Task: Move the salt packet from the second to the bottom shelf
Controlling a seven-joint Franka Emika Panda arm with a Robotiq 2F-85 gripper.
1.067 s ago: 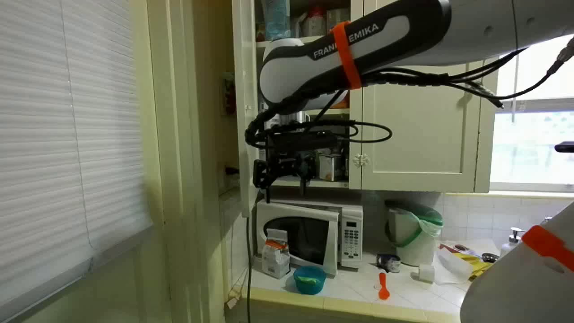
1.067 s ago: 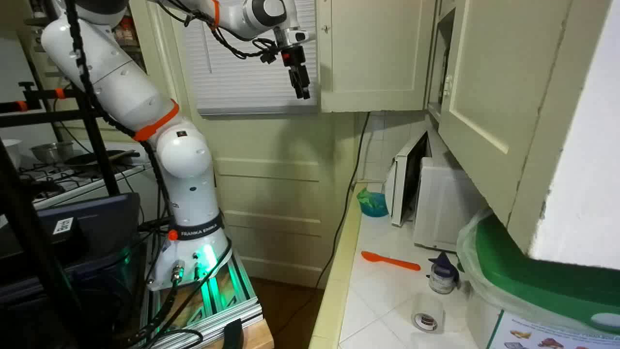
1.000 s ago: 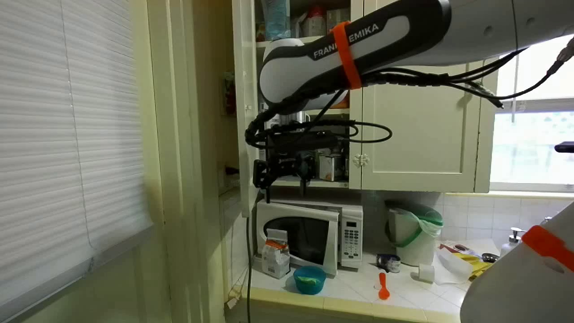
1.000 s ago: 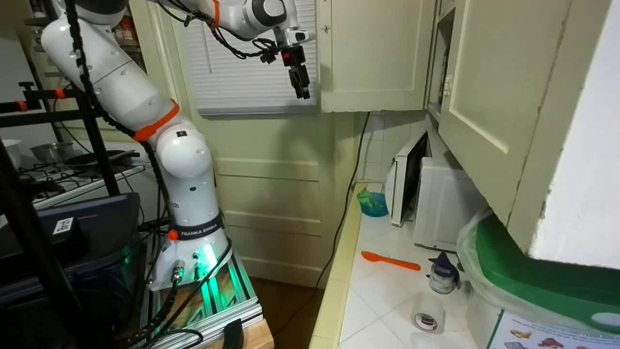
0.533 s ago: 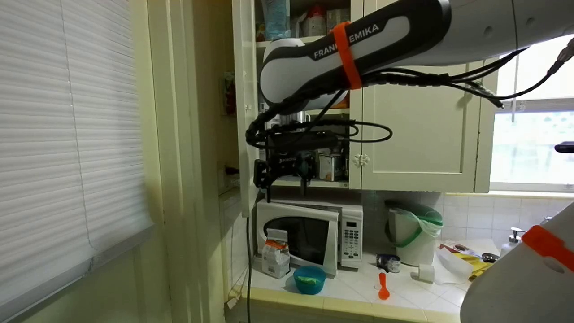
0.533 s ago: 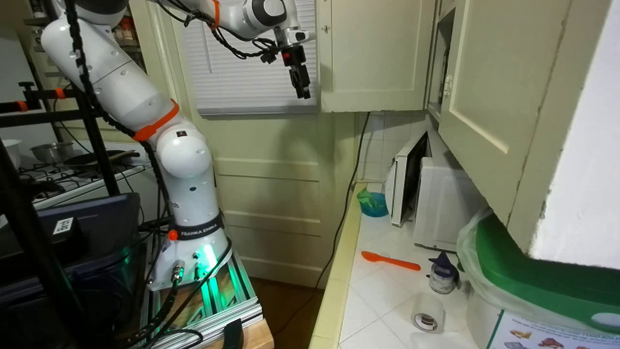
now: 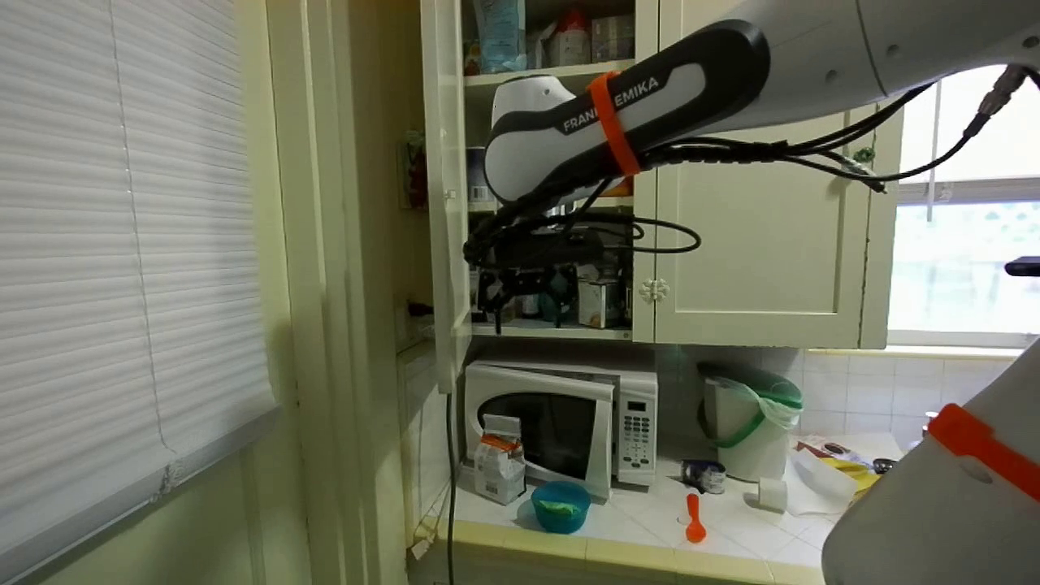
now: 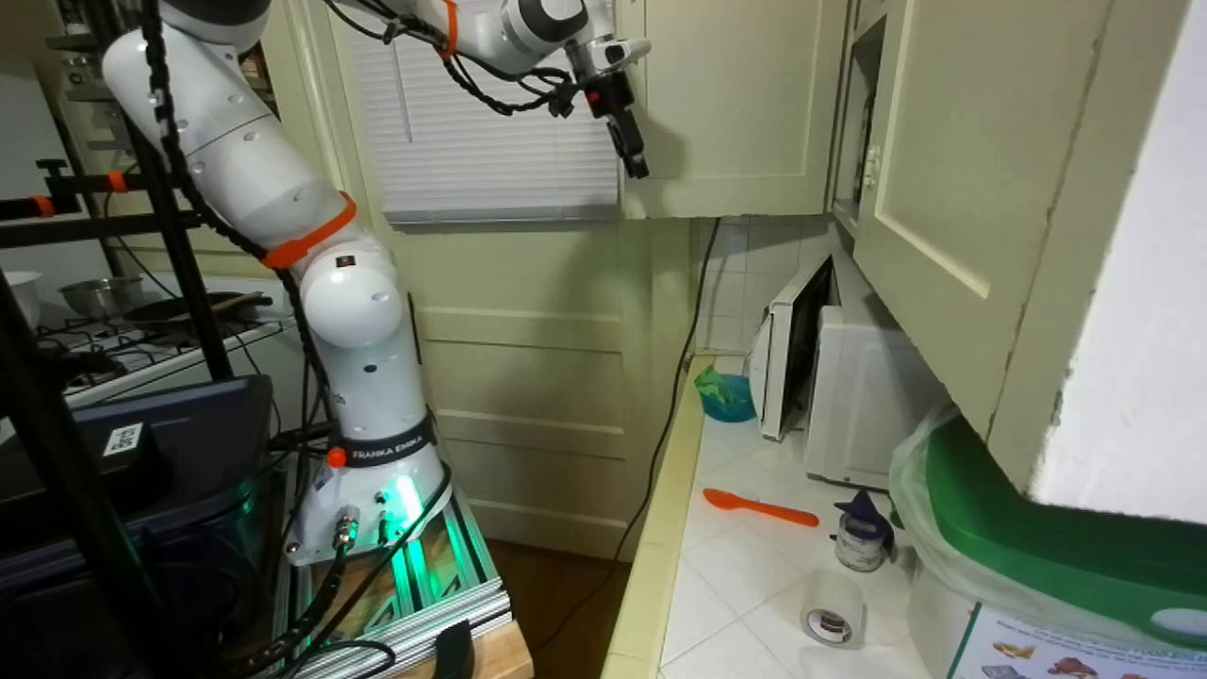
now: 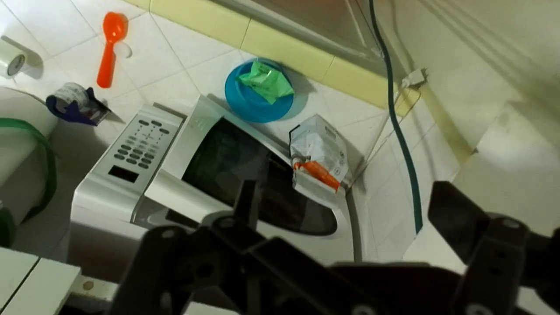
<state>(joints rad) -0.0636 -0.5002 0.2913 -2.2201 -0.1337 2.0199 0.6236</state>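
Observation:
The bottom shelf (image 7: 593,332) of the cream cupboard holds dark jars and a small box (image 7: 599,304). Above it runs the second shelf (image 7: 619,202), largely covered by my arm; a blue-and-white container (image 7: 479,175) peeks out at its left. I cannot make out which thing is the salt packet. My gripper (image 7: 528,319) stands open, in line with the bottom shelf in that exterior view. Another exterior view puts the gripper (image 8: 638,170) out by the open cupboard door, outside the cupboard. In the wrist view the gripper (image 9: 350,201) has its fingers wide apart with nothing between them.
The swung-out cupboard door (image 7: 445,195) is close on the gripper's left. Below are a microwave (image 7: 561,422) with its door ajar, a white bag with orange (image 7: 500,467), a blue bowl (image 7: 561,508) and an orange spoon (image 7: 695,520). A cable (image 9: 398,122) hangs by the wall.
The arm has shifted toward the cupboard over the last half second. The gripper has risen, moved slightly right and tilted more. Its jaws have stayed apart.

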